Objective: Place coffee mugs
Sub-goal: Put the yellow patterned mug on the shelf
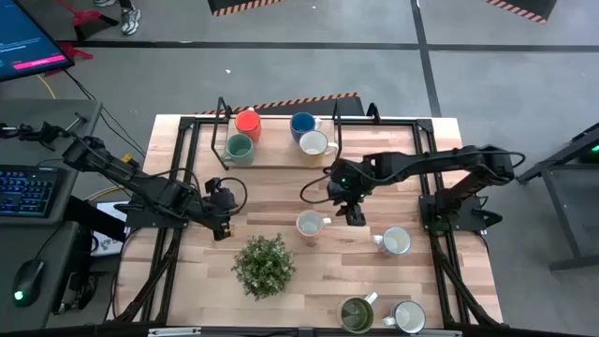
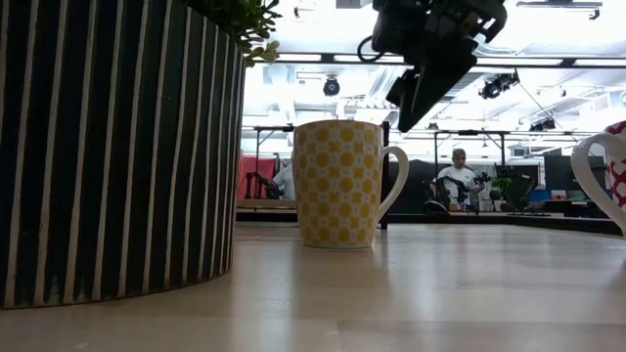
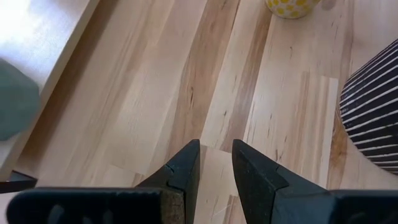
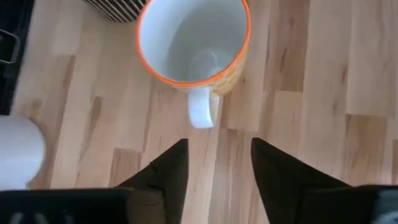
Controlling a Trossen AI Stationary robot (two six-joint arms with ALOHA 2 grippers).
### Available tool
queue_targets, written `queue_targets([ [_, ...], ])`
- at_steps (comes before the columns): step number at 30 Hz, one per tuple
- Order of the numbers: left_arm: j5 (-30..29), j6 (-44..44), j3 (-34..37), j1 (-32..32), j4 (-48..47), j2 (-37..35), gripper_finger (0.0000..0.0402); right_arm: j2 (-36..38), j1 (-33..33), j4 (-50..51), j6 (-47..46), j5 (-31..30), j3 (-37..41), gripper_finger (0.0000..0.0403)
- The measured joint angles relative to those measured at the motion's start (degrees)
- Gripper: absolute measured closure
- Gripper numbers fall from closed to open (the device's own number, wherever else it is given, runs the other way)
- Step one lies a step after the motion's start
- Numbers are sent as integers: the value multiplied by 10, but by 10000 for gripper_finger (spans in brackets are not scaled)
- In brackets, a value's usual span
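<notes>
High view, eight mugs [image 1: 312, 225], one potted plant [image 1: 265, 265], two arms

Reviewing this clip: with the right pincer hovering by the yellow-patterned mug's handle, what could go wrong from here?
The right pincer is open just short of the yellow-patterned mug, lined up with its handle; a slightly off approach could push the handle and spin the mug. The potted plant stands close by, so a shoved mug might bump it.

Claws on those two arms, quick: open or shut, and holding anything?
Left claw: fingers slightly apart, holding nothing, over bare table.
Right claw: open, empty, above and just right of the yellow-patterned mug, on its handle side.
</notes>
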State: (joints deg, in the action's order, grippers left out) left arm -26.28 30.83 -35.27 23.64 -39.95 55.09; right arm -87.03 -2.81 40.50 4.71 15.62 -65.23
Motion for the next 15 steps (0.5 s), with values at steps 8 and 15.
queue_targets([
  [8,-5,0,0,0,0,0,320,-25,26,-47,-47,-23,0,186],
  [15,-5,-7,0,0,0,0,320,-41,48,-52,-49,-44,0,183],
])
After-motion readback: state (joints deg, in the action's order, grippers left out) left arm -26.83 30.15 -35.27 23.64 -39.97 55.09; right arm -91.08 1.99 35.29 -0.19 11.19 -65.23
